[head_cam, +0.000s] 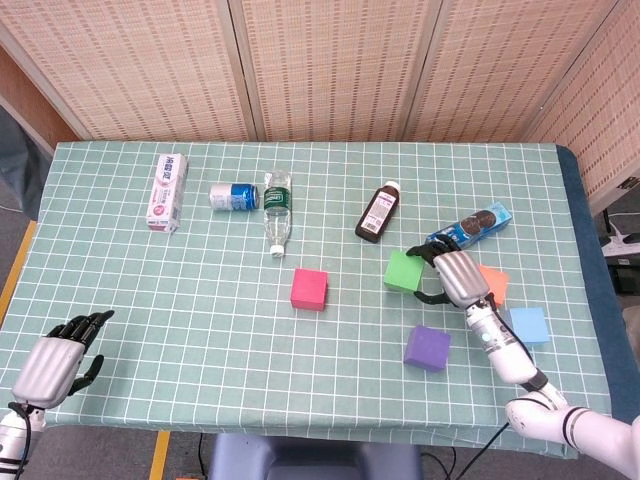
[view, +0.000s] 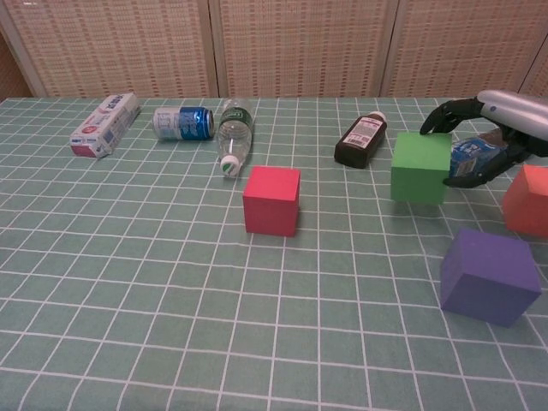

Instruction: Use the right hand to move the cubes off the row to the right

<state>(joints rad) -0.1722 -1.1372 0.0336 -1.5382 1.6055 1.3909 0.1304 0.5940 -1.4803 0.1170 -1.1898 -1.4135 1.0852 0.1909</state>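
Note:
My right hand (head_cam: 452, 276) grips the green cube (head_cam: 402, 271) from its right side, fingers over the top and thumb below. In the chest view the green cube (view: 421, 167) sits right of centre with the right hand (view: 505, 110) to its right. The red cube (head_cam: 309, 288) stands alone mid-table, also seen as the red cube (view: 271, 200). A purple cube (head_cam: 427, 348), an orange cube (head_cam: 494, 284) partly behind the hand, and a blue cube (head_cam: 528, 324) lie to the right. My left hand (head_cam: 55, 355) rests at the near left edge, holding nothing.
Along the back lie a toothpaste box (head_cam: 167, 191), a blue can (head_cam: 234, 196), a water bottle (head_cam: 277, 210), a brown medicine bottle (head_cam: 378, 213) and a cookie package (head_cam: 470, 228) just behind the right hand. The table's right edge is close to the blue cube.

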